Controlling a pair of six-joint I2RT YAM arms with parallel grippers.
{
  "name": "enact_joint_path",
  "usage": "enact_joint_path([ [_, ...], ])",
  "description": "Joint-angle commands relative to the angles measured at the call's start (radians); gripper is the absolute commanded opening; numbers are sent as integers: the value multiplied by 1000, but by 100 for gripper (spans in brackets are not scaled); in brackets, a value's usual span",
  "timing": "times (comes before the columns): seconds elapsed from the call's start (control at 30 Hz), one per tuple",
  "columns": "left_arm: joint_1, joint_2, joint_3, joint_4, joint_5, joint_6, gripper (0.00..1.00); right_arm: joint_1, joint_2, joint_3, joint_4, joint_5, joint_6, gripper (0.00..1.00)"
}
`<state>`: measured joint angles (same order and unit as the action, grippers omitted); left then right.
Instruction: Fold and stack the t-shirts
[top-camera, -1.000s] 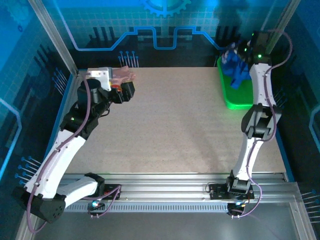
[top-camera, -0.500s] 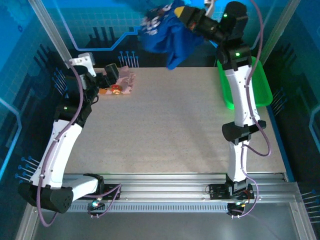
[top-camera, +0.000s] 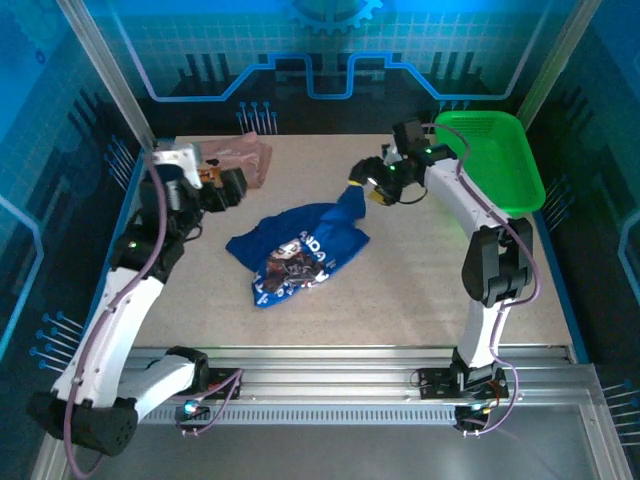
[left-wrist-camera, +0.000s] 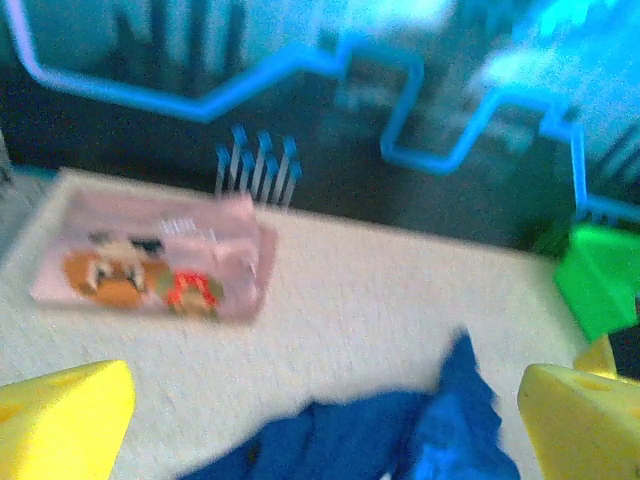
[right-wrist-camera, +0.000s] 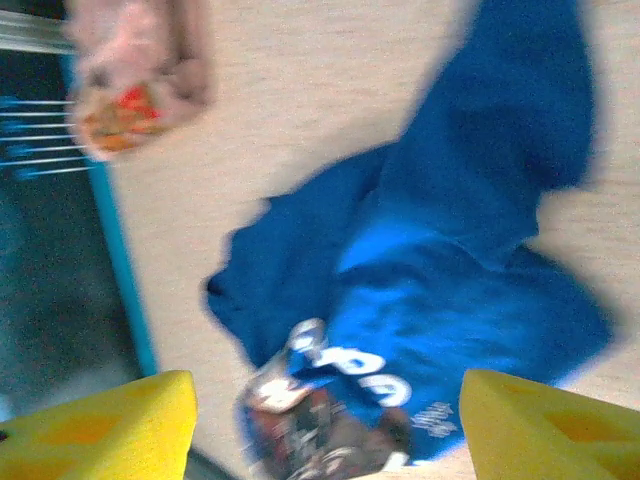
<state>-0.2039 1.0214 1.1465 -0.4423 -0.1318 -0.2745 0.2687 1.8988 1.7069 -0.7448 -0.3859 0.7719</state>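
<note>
The royal-blue t-shirt (top-camera: 300, 250) lies crumpled on the middle of the table with its white lettering up; it is also below the fingers in the right wrist view (right-wrist-camera: 450, 250) and at the bottom of the left wrist view (left-wrist-camera: 400, 440). The pale pink t-shirt (top-camera: 247, 157) lies folded flat at the back left, cartoon faces up (left-wrist-camera: 150, 270) (right-wrist-camera: 135, 70). My right gripper (top-camera: 368, 186) (right-wrist-camera: 325, 430) hangs open just above the blue shirt's far right tip, nothing between its yellow fingers. My left gripper (top-camera: 228, 188) (left-wrist-camera: 320, 430) is open high up near the pink shirt.
The green mesh basket (top-camera: 500, 170) (left-wrist-camera: 595, 285) stands at the back right with nothing showing inside. A blue wall panel closes the back of the table, and a metal rail runs along the front edge (top-camera: 350, 355).
The right arm lifted the blue shirt out of the basket, swung it over the table and opened, leaving it in the middle. The left arm moved only a little near the pink shirt.
</note>
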Motion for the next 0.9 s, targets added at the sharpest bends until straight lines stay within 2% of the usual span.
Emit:
enact_joint_path([
  [0.0,-40,37,-61,-113,132,-61,99,-19,-109,-15,-70,120,-180,72],
  [0.17,-43,65,-133,-233,201,-102,99,35,-221,-149,-95,107,-315,73],
  [0.27,-33,83,-176,-305,218,-123,99,87,-278,-289,-32,45,-358,73],
  [0.33,-29,111,-208,-320,238,-143,99,115,-281,-367,1,50,-348,72],
  [0.5,19,205,-285,-262,231,-226,97,164,-218,-481,151,35,-267,70],
  [0.67,84,259,-339,-157,184,-293,93,252,-94,-421,136,84,-271,69],
  [0.87,166,310,-357,-49,156,-346,89,273,-58,-438,185,139,-216,68],
])
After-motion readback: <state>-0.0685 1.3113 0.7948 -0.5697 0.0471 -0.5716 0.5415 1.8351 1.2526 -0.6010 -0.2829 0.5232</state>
